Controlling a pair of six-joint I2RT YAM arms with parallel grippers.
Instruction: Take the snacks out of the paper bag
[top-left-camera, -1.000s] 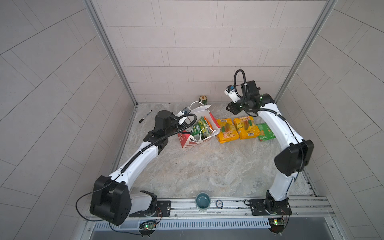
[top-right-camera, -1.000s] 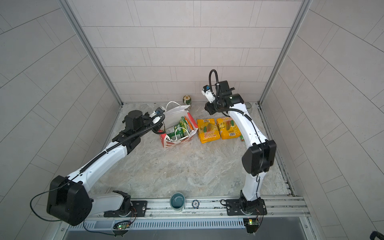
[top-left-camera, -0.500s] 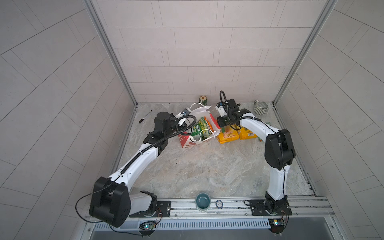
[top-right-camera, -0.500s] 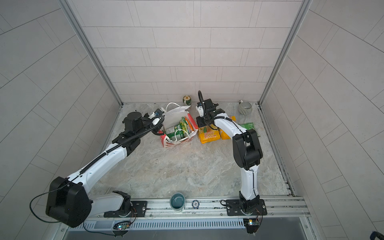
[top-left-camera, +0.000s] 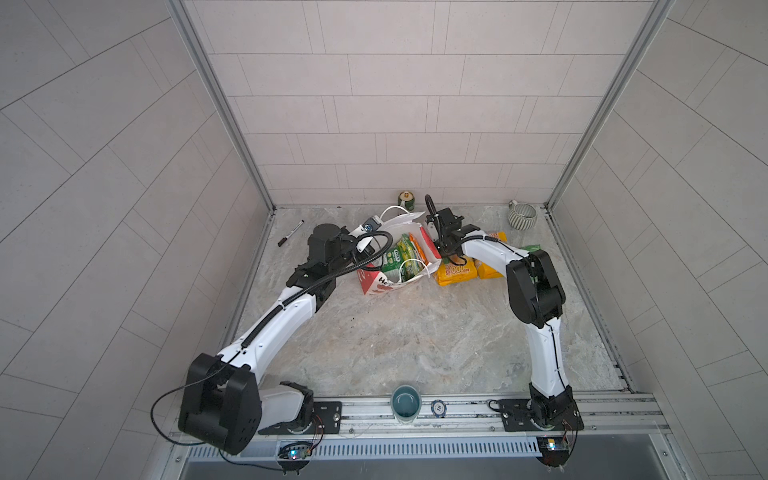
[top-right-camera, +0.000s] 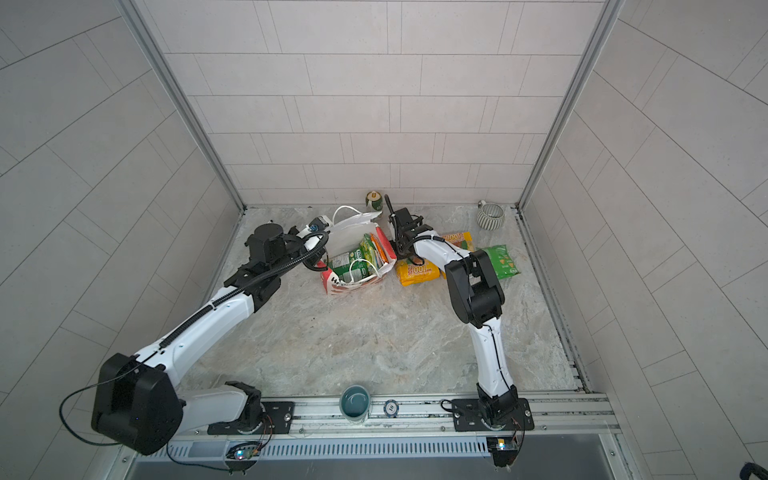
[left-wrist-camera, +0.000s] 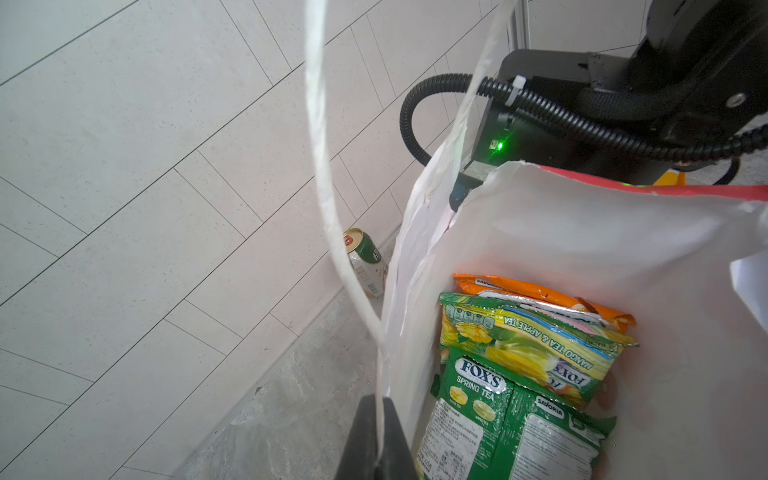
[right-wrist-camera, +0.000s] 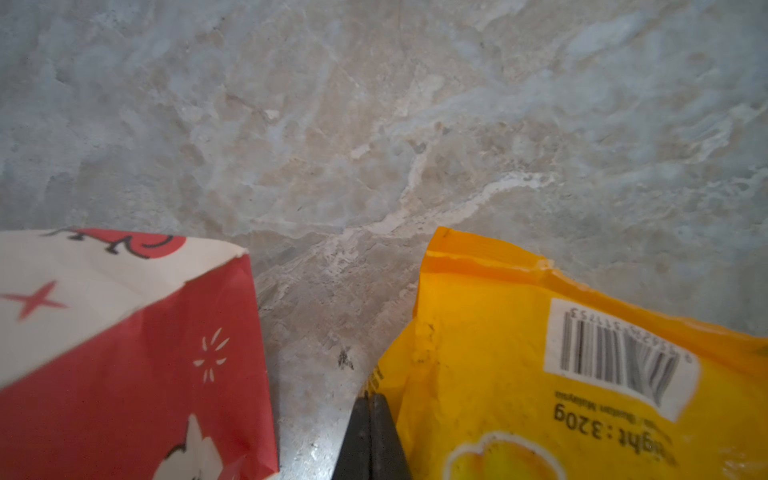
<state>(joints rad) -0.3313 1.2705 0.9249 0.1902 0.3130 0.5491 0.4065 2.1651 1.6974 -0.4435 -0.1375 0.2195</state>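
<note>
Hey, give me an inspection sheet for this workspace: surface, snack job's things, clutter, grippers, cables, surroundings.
Surface: marbled tabletop, few dark specks.
Job's things: paper bag standing open, holding green Fox's packet, mango tea packet, orange packet; near yellow packet, far yellow packet and green chip packet lie outside beside it.
Clutter: drink can, striped mug, marker, teal cup and round token on front rail.
Grippers: left gripper shut on bag's cord handle; right gripper shut, empty, between bag and near yellow packet.
Cables: black conduit loops beside bag mouth.
Surroundings: tiled walls.
</note>
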